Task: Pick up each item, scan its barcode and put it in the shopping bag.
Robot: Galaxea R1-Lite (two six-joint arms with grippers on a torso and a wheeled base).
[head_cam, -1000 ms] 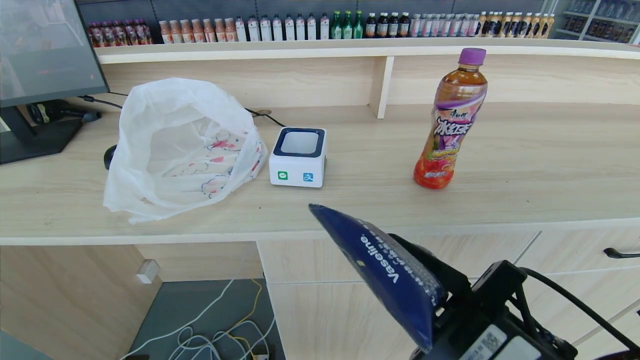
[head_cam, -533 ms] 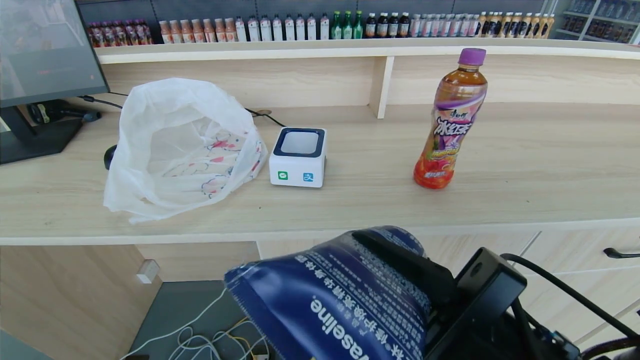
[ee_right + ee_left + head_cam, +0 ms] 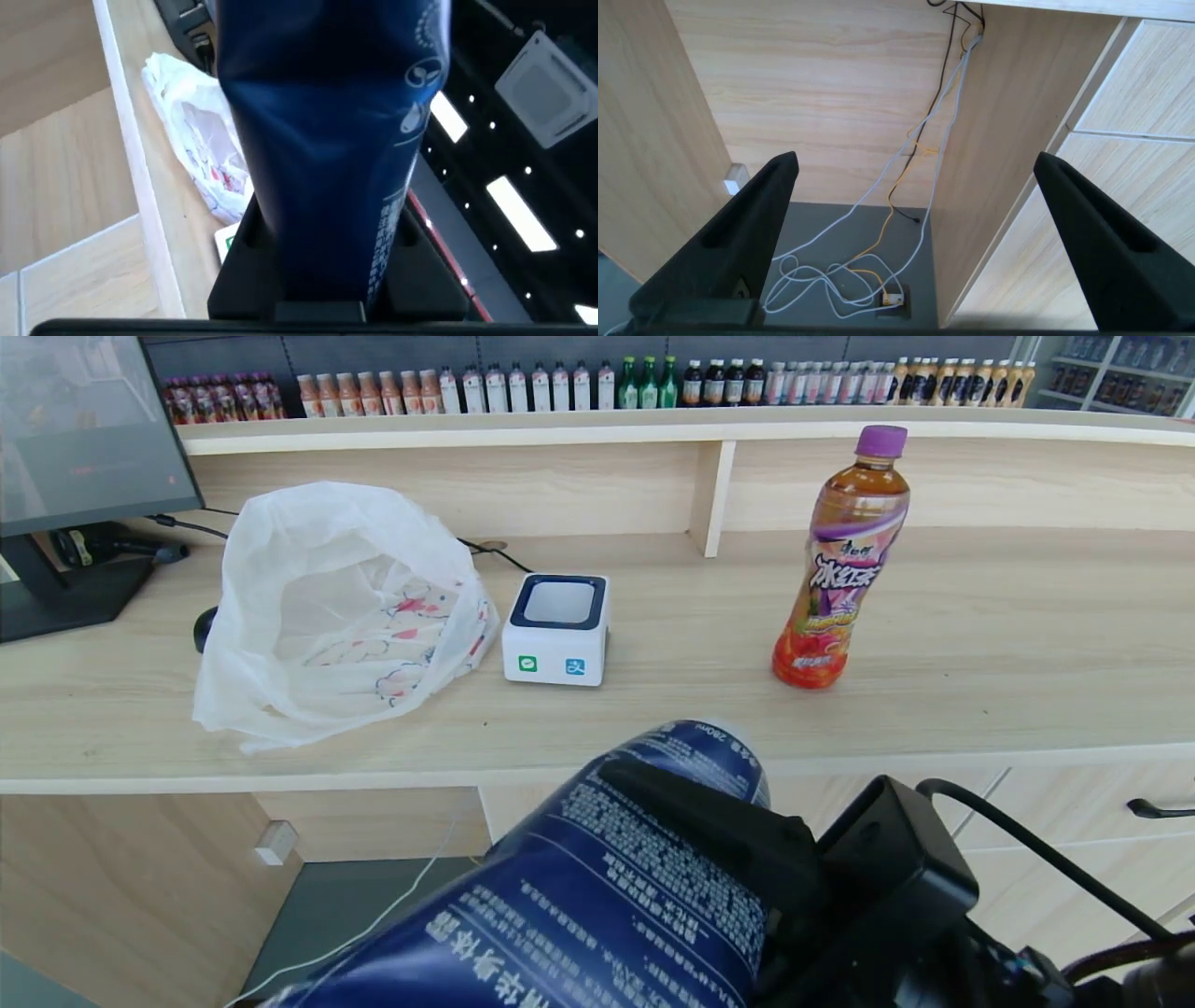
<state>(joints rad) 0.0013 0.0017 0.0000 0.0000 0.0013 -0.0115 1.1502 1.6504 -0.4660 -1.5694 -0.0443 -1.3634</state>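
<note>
Head view.
A: We log the right end effector [image 3: 724,859] clenched on the blue pouch [image 3: 597,896]. The pouch is held in the air in front of the bench [image 3: 980,644] edge and well apart from the scanner [image 3: 557,628].
B: Agreed. We note the shopping bag [image 3: 345,607] lying open just beside the scanner, on the robot's left of it. The bottle [image 3: 840,560] stands upright on the bench, off to the right.
A: Our reading is that the pick-up of this item is done, and the scan is not yet done.

Left wrist view.
B: We record the left end effector [image 3: 915,163] released, with nothing between its fingers. It faces the open space under the bench, where cables [image 3: 850,280] lie on the floor.

Right wrist view.
A: The blue pouch [image 3: 327,121] stands straight out of the right end effector [image 3: 327,257], gripped at one end. We see the shopping bag [image 3: 201,140] beyond it.
B: We cannot tell which face carries the barcode. Fine print shows on the face toward the head camera.
A: In our judgement the next move calls for raising the pouch above the bench top and turning the coded face toward the scanner window. It should then be held close over the window. The bag comes after that.
B: One caution from us: the pouch looks soft and may sag at its free end.
</note>
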